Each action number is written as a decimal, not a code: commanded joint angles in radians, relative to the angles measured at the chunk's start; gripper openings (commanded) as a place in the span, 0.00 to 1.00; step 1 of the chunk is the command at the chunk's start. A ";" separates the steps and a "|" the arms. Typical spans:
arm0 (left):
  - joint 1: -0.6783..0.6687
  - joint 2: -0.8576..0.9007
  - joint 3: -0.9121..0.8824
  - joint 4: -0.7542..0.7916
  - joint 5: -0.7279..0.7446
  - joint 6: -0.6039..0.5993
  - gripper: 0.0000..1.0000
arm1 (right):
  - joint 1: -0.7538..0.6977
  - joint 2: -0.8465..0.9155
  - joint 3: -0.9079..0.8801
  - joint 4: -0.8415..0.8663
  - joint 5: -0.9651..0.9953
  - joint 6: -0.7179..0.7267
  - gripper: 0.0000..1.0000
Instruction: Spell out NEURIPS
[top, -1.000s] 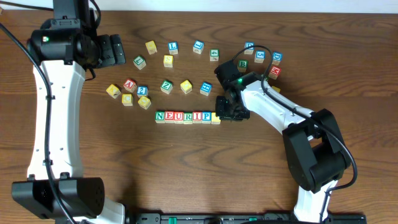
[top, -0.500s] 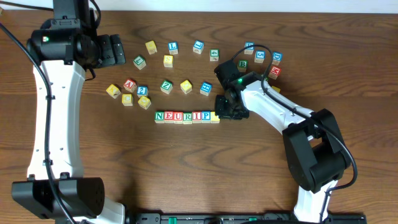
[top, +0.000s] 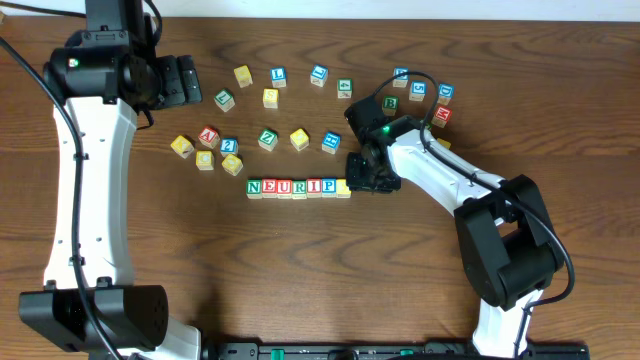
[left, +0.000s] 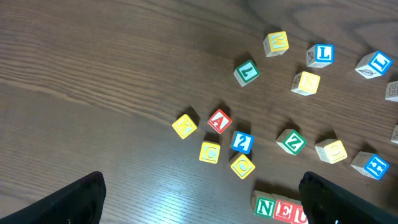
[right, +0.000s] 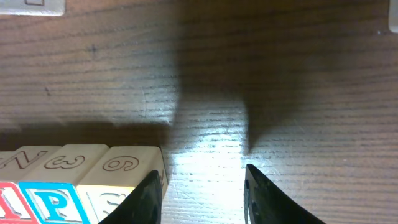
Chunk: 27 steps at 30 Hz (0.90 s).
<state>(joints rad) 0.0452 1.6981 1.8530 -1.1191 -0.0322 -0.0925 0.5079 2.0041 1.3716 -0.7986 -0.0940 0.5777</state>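
The right tool stands low over the dark brown wooden table, at one end of a straight row of seven small wooden alphabet cubes. Its two fingers are a little apart. In the right wrist view only bare table shows between them, so the right tool has hold of nothing. The yellow-faced wooden cube, the last one of the row, lies just outside one finger; I cannot tell if they touch. Next to it, further from the tool, comes the blue P cube. The row reads N, E, U, R, I, P, and the green N cube is the farthest from the right tool. The cubes of the row sit side by side, touching. The left tool hangs well apart from the row, with its fingers spread wide and nothing between them. Between the two tools and beyond the right tool lie many loose letter cubes, scattered on the table.
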 joint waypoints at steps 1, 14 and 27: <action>0.004 -0.003 0.016 -0.002 -0.005 0.006 0.98 | -0.004 -0.044 0.014 -0.009 -0.002 -0.027 0.40; 0.004 -0.003 0.016 -0.002 -0.005 0.006 0.98 | -0.126 -0.413 0.026 -0.112 0.043 -0.132 0.70; 0.004 -0.003 0.016 -0.002 -0.005 0.006 0.98 | -0.182 -0.864 0.026 -0.309 0.059 -0.146 0.99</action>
<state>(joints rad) 0.0452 1.6981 1.8530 -1.1187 -0.0322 -0.0925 0.3321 1.1961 1.3823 -1.0874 -0.0528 0.4465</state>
